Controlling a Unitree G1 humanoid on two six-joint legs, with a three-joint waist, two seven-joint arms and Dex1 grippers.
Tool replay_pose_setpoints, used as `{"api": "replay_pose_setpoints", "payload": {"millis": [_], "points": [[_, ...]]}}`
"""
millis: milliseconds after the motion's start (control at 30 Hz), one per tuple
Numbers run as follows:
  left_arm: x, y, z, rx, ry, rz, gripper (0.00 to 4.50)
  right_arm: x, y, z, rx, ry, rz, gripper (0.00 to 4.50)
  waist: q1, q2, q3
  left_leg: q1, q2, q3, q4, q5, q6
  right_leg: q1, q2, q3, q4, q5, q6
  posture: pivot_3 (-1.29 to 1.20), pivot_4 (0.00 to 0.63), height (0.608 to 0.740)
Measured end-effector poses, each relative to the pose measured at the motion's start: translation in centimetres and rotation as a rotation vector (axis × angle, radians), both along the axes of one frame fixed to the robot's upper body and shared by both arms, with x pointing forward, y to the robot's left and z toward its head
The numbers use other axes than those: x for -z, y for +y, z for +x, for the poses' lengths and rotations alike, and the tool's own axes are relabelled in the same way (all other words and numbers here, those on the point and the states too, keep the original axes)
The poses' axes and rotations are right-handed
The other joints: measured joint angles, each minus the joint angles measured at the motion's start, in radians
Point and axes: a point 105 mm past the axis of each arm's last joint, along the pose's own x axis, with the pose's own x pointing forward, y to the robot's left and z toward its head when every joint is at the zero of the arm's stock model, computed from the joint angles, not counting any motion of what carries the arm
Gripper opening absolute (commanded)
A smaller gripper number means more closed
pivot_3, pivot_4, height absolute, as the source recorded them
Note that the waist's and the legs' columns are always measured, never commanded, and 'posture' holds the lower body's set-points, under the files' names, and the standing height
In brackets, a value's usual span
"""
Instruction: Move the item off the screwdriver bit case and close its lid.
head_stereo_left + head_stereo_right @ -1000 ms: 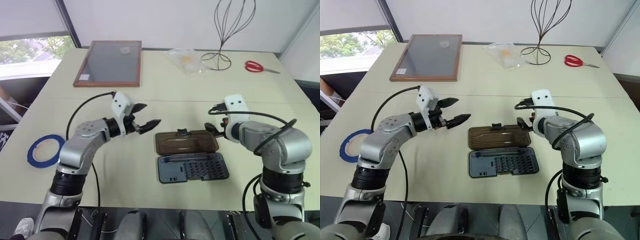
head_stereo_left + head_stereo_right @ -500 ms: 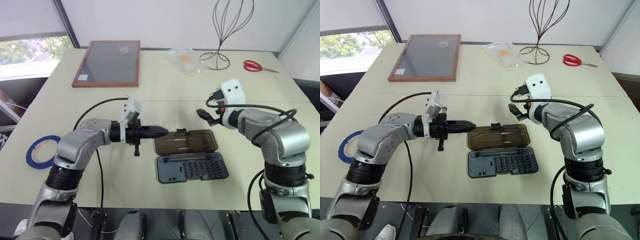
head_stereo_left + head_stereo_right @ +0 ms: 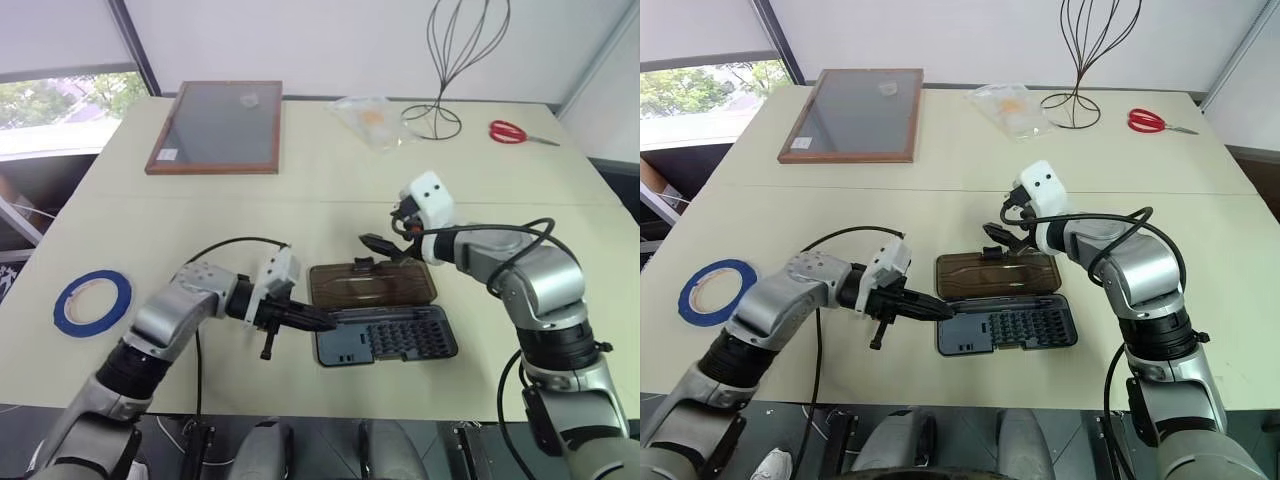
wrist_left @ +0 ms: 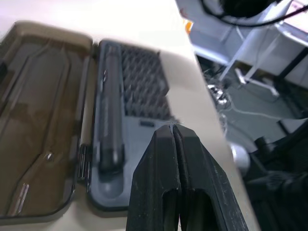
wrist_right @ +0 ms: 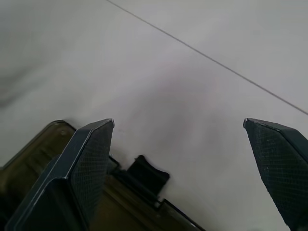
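Your table (image 3: 330,180) carries the screwdriver bit case (image 3: 385,335) near its front edge, lying fully open: the dark grey base with its rows of bits sits nearest you, and the smoky brown lid (image 3: 372,284) lies flat just behind it, joined along the hinge. Nothing rests on the case now; the blue tape ring (image 3: 92,301) lies flat on the table well off to the left, so judge that step done and the lid as what remains

Expect the case to be light, rigid plastic with a glossy shell, so it will likely skate across the table if you push it sideways. The lid looks thin and a little flexible; lift it from its far edge, at the small black latch tab (image 3: 364,265), and swing it over the hinge rather than pinching the panel. You may need to steady the base while it turns

Your right end effector (image 3: 379,243) hangs spread wide just behind the latch tab, its fingers (image 5: 89,163) straddling that far edge in the wrist view, apart from it as far as I can tell. Your left end effector (image 3: 322,321) has its fingers pressed together on nothing, tips at the base's left end, well placed to brace it
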Motion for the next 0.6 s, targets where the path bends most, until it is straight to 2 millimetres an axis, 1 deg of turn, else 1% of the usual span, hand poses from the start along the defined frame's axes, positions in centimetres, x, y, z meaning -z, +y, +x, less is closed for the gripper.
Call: {"api": "replay_pose_setpoints", "payload": {"millis": [67, 133, 200, 300, 400, 467, 600], "points": [[1.4, -0.1, -0.1, -0.002, 0.004, 0.024, 0.04, -0.2, 0.3, -0.2, -0.037, -0.006, 0.002, 4.5, 0.0, 0.0, 0.0, 0.0, 0.0, 0.0, 0.0, 0.0, 0.0, 0.0, 0.0, 0.0, 0.0, 0.0, 0.0, 0.0, 0.15, 0.74], [2.0, 0.0, 0.1, -0.011, 0.0, 0.037, 0.04, -0.2, 0.4, -0.3, -0.059, 0.001, 0.004, 4.5, 0.0, 0.0, 0.0, 0.0, 0.0, 0.0, 0.0, 0.0, 0.0, 0.0, 0.0, 0.0, 0.0, 0.0, 0.0, 0.0, 0.15, 0.74], [2.2, -0.2, 0.2, -0.009, -0.015, 0.037, 0.04, -0.4, 0.4, -0.4, -0.084, 0.005, 0.0, 4.5, 0.0, 0.0, 0.0, 0.0, 0.0, 0.0, 0.0, 0.0, 0.0, 0.0, 0.0, 0.0, 0.0, 0.0, 0.0, 0.0, 0.15, 0.74], [2.7, -0.8, 0.1, 0.007, -0.031, 0.032, 0.04, -0.6, 0.1, -0.8, -0.144, 0.002, -0.054, 4.5, 0.001, 0.0, 0.0, 0.0, 0.0, 0.0, 0.0, 0.0, 0.001, 0.0, 0.0, 0.0, 0.0, 0.0, 0.0, 0.0, 0.15, 0.74], [2.8, -0.8, 0.1, 0.013, -0.058, 0.032, 0.04, -0.6, 0.2, -0.9, -0.209, 0.014, -0.088, 4.5, 0.001, 0.0, 0.0, 0.0, 0.0, 0.0, 0.0, 0.0, 0.001, 0.0, 0.0, 0.0, 0.0, 0.0, 0.0, 0.0, 0.15, 0.74], [2.8, -0.8, 0.1, 0.015, -0.063, 0.03, 0.04, -0.4, 0.1, -0.6, -0.234, 0.019, -0.102, 4.5, 0.0, 0.0, 0.0, 0.0, 0.0, 0.0, 0.001, 0.0, 0.001, 0.0, 0.0, 0.0, 0.0, 0.0, 0.0, 0.0, 0.15, 0.74], [2.9, -0.8, 0.0, 0.015, -0.069, 0.021, 0.04, 0.6, -0.4, 0.7, -0.26, 0.041, -0.147, 4.5, -0.001, 0.0, 0.0, 0.0, 0.0, 0.0, 0.001, 0.0, 0.001, 0.001, 0.0, 0.0, 0.0, 0.0, 0.0, 0.0, 0.15, 0.74]]}}
